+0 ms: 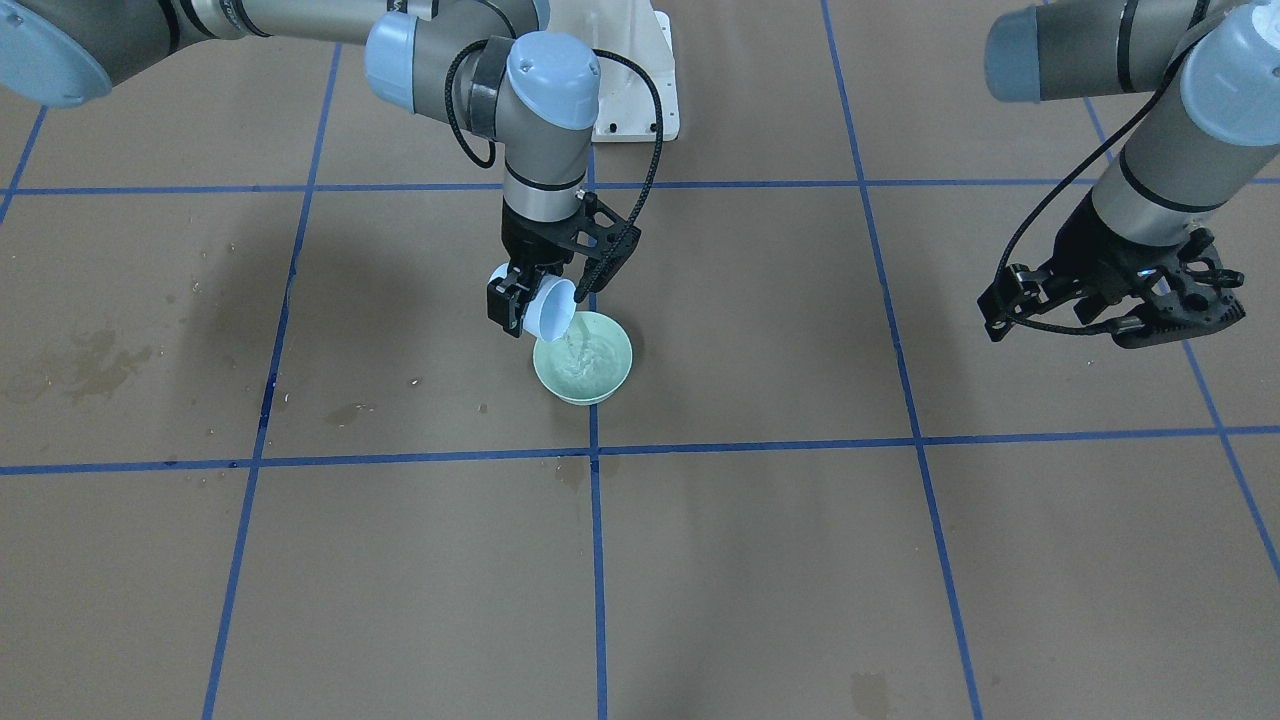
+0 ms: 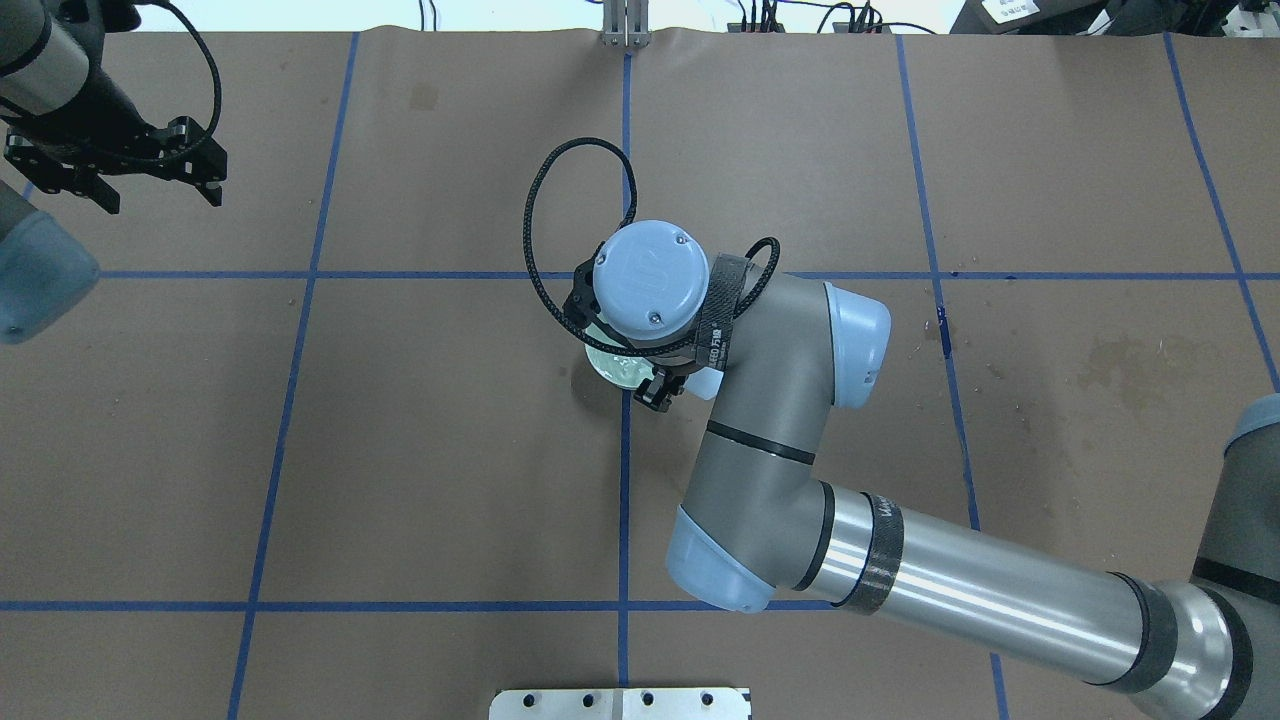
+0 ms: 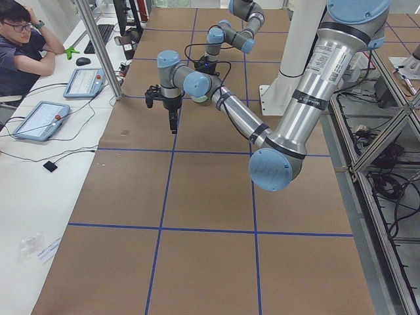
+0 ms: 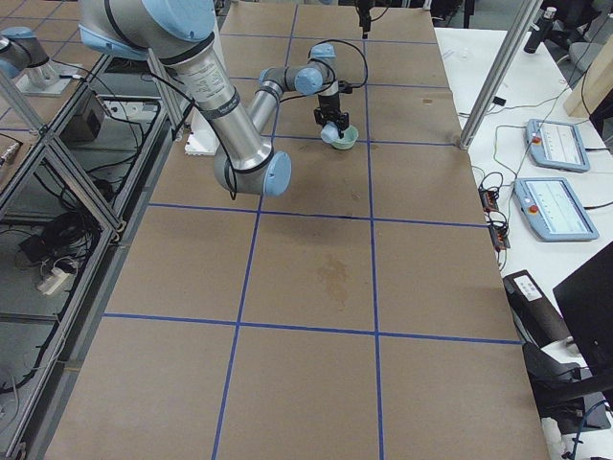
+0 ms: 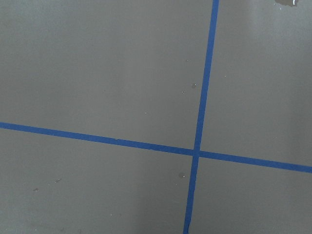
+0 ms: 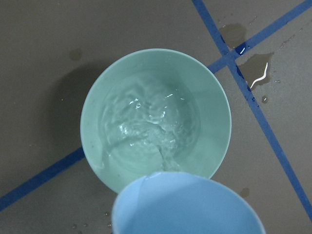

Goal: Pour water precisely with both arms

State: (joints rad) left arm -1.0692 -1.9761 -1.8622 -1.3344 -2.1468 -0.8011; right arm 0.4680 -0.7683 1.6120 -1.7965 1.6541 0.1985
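Observation:
In the front-facing view my right gripper (image 1: 528,303) is shut on a light-blue cup (image 1: 552,310), tipped over a mint-green bowl (image 1: 612,385). A thin stream of water (image 1: 575,345) falls from the cup's lip into the bowl. The right wrist view looks down past the cup (image 6: 187,207) at rippling water (image 6: 151,122) inside the bowl (image 6: 92,112). From overhead the right arm's wrist hides most of the bowl (image 2: 610,367). My left gripper (image 1: 1110,320) hangs open and empty far off to the side, also visible at the overhead view's top left (image 2: 150,190).
Brown paper with blue tape lines (image 1: 592,560) covers the table. Wet stains lie on it (image 1: 90,360), with a small puddle by the bowl (image 6: 256,73). The white pedestal base (image 1: 640,90) stands behind. A person (image 3: 20,52) sits beside tablets at the table's edge.

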